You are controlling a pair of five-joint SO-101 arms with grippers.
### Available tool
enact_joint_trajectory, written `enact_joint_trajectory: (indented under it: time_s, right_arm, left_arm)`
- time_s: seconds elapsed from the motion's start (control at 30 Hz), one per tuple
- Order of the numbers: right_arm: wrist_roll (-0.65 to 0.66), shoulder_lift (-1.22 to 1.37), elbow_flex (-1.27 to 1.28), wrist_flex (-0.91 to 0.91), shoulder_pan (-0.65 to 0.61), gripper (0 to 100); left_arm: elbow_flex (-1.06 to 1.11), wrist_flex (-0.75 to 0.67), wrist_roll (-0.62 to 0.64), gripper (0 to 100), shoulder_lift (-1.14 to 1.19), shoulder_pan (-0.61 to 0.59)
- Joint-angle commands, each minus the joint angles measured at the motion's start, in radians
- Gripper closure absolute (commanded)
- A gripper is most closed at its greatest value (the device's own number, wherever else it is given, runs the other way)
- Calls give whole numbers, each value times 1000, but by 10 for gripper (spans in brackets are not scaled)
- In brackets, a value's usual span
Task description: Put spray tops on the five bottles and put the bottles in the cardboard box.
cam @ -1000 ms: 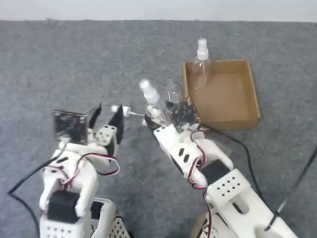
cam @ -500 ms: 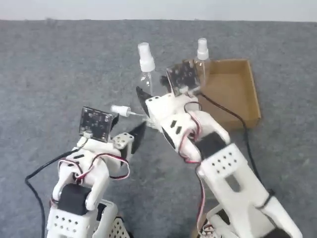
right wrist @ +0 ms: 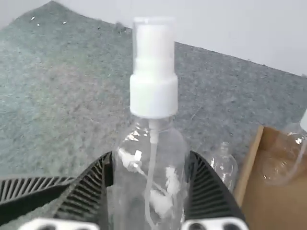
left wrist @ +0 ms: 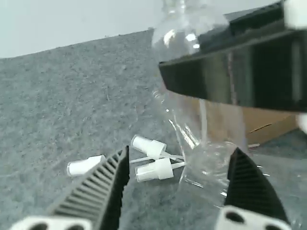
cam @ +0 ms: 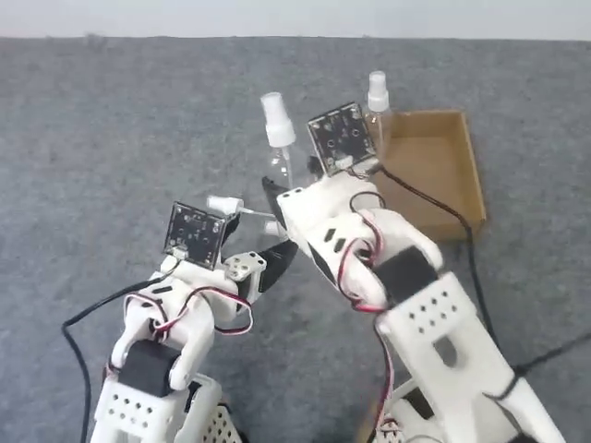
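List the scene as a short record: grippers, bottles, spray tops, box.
Right gripper: shut on held bottle, upright, spray top fitted
Left gripper: open, holding nothing
Cardboard box: one boxed bottle inside, spray top on
Loose spray tops: three on the carpet
Uncapped bottle: beside the box

The right arm is stretched forward over the tabletop, its tool (right wrist: 149,181) clamped on an upright spray-topped bottle (right wrist: 152,96). The left arm sits folded lower beside it, its tool (left wrist: 176,182) spread wide and holding nothing.
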Motion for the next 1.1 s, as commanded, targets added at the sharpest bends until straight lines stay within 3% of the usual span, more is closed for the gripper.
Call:
enact_joint_trajectory:
  time_s: [0.0, 0.37, 0.47, 0.63, 0.8, 1.07]
  right_arm:
    - [-12, -134, -81, 85, -10, 993]
    - [92, -171, -83, 176, 16, 993]
    - [150, -171, -130, 251, 124, 993]
    - [227, -163, -250, 332, 417, 993]
    - [275, -157, -158, 182, 595, 993]
    - [281, 53, -55, -113, 642, 993]
  left_arm:
    - [-8, -34, -8, 698, -3, 6]
    - [-7, -29, -8, 698, -3, 6]
    - [-7, -29, -8, 698, -3, 3]
    - [-7, -29, -8, 699, -5, 2]
    - [-7, -29, -5, 699, -5, 2]
    - [10, -38, -8, 830, -5, 0]
